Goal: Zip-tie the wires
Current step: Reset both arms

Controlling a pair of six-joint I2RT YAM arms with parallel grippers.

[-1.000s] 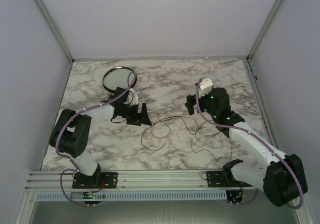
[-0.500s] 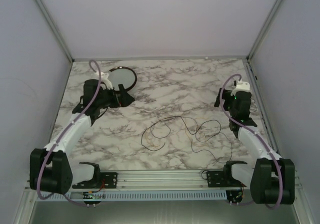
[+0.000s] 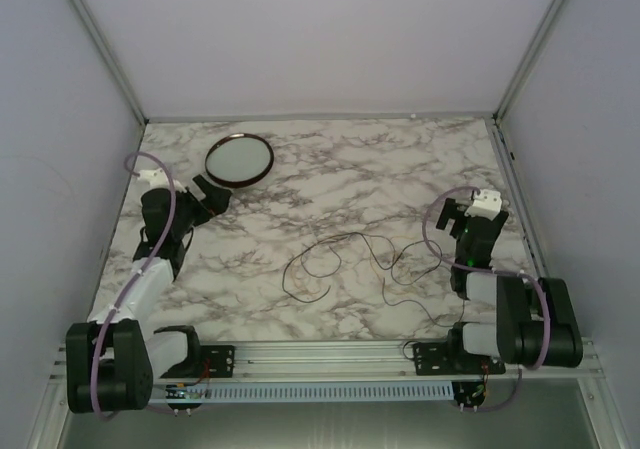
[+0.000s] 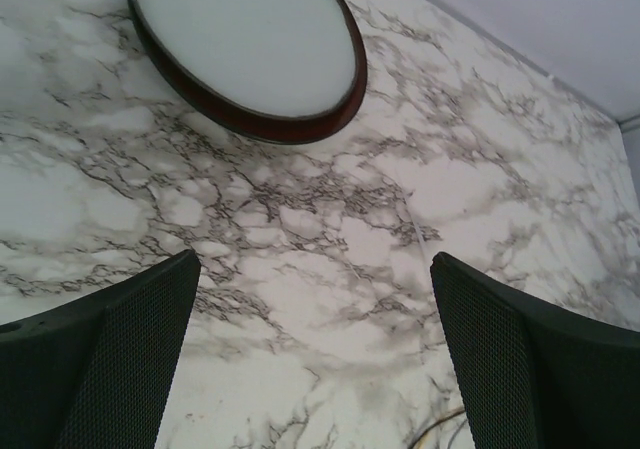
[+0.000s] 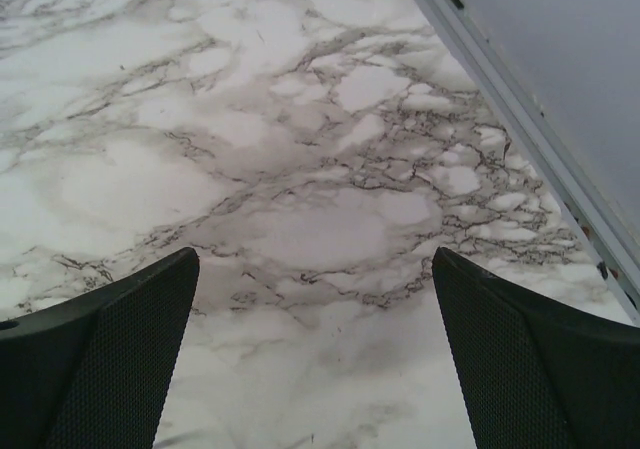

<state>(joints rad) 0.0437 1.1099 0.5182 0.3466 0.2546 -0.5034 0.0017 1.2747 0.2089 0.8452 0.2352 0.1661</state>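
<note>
Two arms reach along the table's sides from their bases on the aluminium rail (image 3: 330,354) at the near edge, neither one over the work. The left gripper (image 3: 208,194) hangs at the table's left side with its jaws spread wide and nothing between them. Its wrist view shows only bare marble table (image 4: 330,299) between the mesh-faced fingers (image 4: 120,359). The right gripper (image 3: 441,219) is on the right side and equally wide apart and empty, looking down at marble and the enclosure's edge rail (image 5: 520,119).

Further in, at mid-table between the two arms, lie the wires (image 3: 378,261). They are hair-thin dark strands sprawled in loose, overlapping loops, with one tail running back toward the right base. Nothing gathers them and no band shows around them. Neither gripper touches them, and both are well apart from the strands.

Beyond, at the far left, a round dark-rimmed dish (image 3: 239,159) rests flat, just ahead of the left gripper and filling the top of its wrist view (image 4: 245,39).

The zip tie I cannot make out against the white-veined marble. A faint pale line in the left wrist view may be it, but that is too slight to tell.

By my reading the task is at its start: bundling the strands, finding and looping the tie, and cinching it all remain.
</note>
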